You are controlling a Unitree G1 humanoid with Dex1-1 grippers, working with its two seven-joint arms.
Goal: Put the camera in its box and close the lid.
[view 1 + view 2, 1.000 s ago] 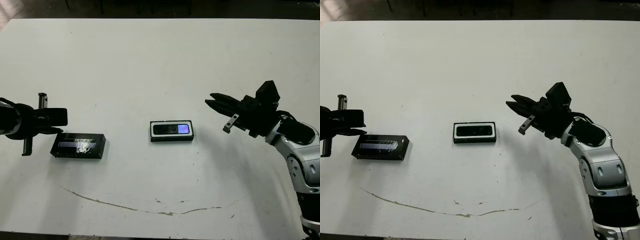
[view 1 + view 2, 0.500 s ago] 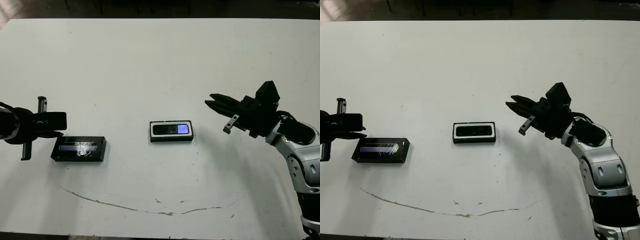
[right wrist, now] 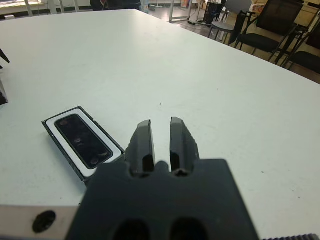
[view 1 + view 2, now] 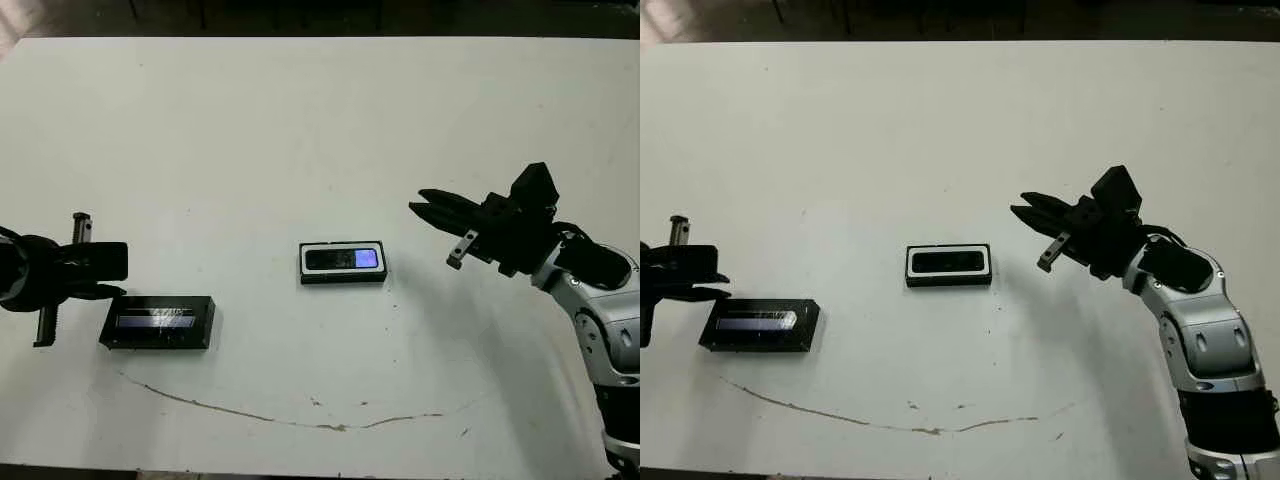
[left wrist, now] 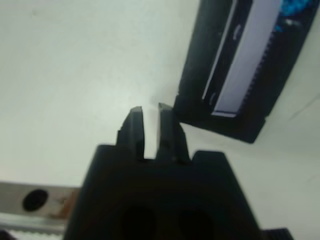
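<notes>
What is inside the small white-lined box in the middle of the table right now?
The slim black camera lies flat inside the shallow white-lined box, screen up with a blue-violet patch at one end. White lining shows around it. Whatever lies beneath the camera is covered. The windowed black lid sits apart.

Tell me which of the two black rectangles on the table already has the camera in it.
The middle one, the box: white lining frames the camera. The other, near the left gripper, is the lid.
</notes>
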